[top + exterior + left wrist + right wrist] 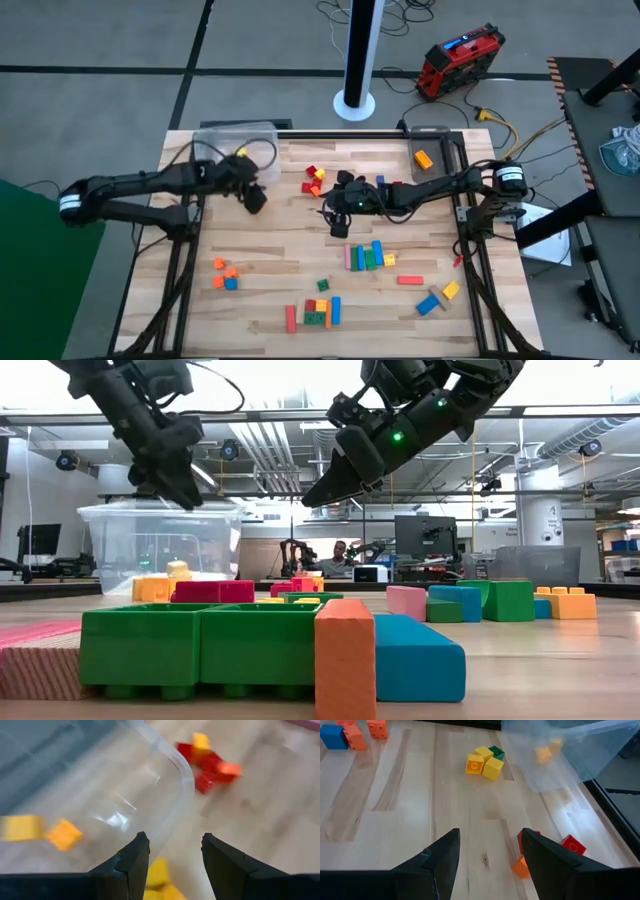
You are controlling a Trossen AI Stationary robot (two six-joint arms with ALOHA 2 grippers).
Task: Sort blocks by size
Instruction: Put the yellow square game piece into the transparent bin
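Both jaws spread, nothing held. Left gripper (pixel 256 199) hovers beside the tub (pixel 215 140) at upper left, over yellow blocks (pixel 484 761); a descent risks clipping the tub's rim. Right gripper (pixel 338 226) hangs mid-frame by red blocks (pixel 314 180); could scatter them. Other blocks (pixel 366 256) lie grouped lower on the worktop (pixel 280 250).

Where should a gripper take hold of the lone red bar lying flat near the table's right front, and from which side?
Grip the red bar across its short width at mid-length, coming straight down from above. It lies flat on the wooden table with its long sides clear of other blocks, so fingers likely fit either side. The right gripper, open and empty, is the closer one.
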